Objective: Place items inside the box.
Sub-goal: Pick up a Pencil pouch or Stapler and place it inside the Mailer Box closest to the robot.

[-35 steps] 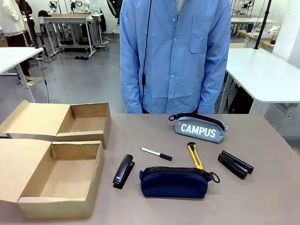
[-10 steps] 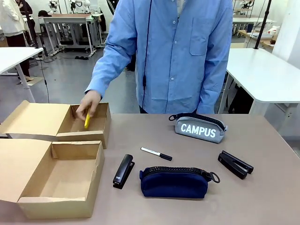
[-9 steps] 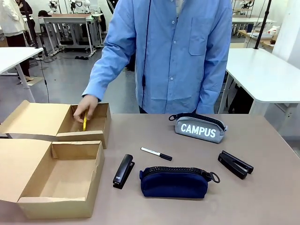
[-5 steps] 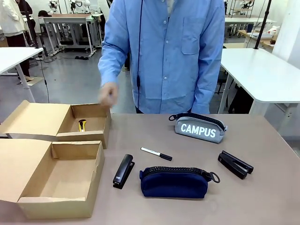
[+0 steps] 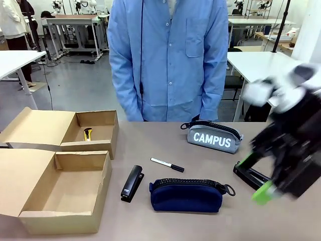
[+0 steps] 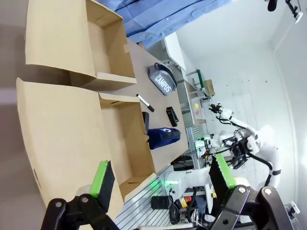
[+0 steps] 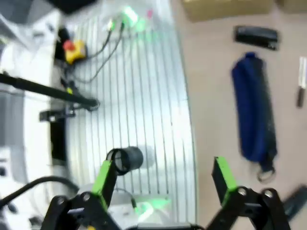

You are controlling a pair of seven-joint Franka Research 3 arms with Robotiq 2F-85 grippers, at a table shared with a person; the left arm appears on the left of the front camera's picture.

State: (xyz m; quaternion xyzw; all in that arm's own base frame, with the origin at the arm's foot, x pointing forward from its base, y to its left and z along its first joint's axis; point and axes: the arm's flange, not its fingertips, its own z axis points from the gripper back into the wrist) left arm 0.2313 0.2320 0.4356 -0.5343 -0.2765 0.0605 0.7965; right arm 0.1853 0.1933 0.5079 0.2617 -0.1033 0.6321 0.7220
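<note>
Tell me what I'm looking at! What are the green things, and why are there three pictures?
It's a robot with two arms. The green bits are soft pads on its grippers, which pinch like two fingers. The big picture looks across the table at a person in a blue shirt; the blurry right gripper is near a black clip-like tool. The other two pictures come from cameras on the robot's wrists. The left gripper and the right one are both open, holding nothing. On the table lie a black stapler, a marker, a navy pouch and a grey CAMPUS pouch. A near box and a far box stand open; a yellow utility knife lies in the far one.
</note>
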